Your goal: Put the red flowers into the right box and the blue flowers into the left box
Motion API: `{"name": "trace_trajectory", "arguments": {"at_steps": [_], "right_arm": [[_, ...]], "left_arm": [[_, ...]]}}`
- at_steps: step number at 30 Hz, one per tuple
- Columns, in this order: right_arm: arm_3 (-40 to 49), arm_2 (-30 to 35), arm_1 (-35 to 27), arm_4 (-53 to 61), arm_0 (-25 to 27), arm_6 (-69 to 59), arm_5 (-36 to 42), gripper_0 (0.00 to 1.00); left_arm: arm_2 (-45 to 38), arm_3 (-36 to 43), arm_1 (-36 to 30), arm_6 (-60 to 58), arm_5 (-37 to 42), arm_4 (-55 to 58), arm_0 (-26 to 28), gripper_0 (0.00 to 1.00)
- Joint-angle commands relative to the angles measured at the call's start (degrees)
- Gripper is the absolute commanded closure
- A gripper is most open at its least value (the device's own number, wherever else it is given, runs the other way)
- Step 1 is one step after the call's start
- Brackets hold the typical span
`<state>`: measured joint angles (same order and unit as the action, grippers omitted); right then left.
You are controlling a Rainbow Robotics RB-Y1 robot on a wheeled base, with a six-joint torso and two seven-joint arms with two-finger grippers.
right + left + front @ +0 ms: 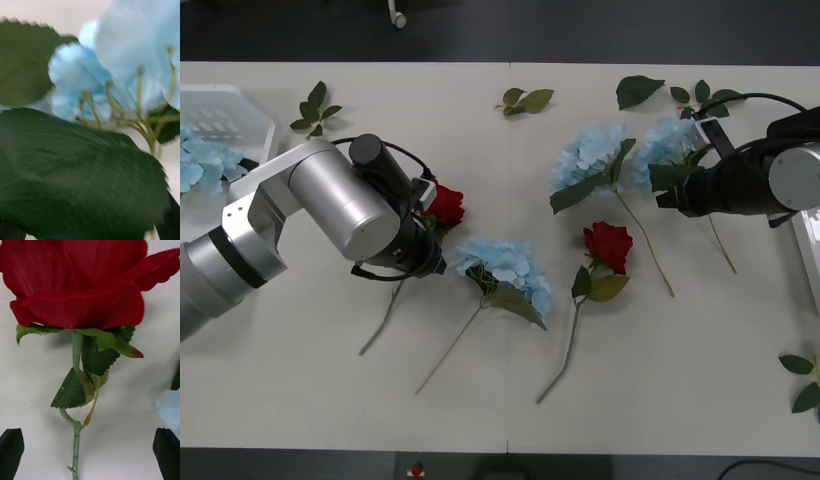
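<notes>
black left tool (90, 453) spread wide astride red rose stem (76, 442); right tool's state unclear

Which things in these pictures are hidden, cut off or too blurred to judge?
- Right hand, front view: its fingers lie among hydrangea leaves; open or shut cannot be told. In the right wrist view a large blurred leaf covers them.
- Right box, front view: cut off by the picture's edge.
- Left box, front view: partly cut off; its contents show in part.
- Red rose, front view: the left arm hides its stem near the open left hand.
</notes>
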<state>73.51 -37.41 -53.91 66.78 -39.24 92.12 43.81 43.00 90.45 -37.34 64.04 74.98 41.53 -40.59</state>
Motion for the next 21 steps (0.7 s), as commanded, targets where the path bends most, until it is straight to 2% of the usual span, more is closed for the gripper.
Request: {"name": "trace_trajectory", "arguments": {"at_steps": [1,11,21], "right_arm": [[-2.23,1.99,1.88,-0.86,-2.16,-0.45,-1.27,0.11],[-5.13,0.23,2.14,-2.53,-2.6,0.61,-1.45,0.1],[-11.99,-3.29,4.34,-2.88,-5.76,1.93,-3.82,0.11]], "left_arm": [[-0.99,-3.09,1.4,4.51,-0.36,-1.1,-2.39,0.0],[0.86,-4.94,2.1,5.57,-0.8,-2.42,-2.57,0.0],[2.44,-7.4,2.98,5.65,-2.56,-2.42,-2.66,0.0]]}}
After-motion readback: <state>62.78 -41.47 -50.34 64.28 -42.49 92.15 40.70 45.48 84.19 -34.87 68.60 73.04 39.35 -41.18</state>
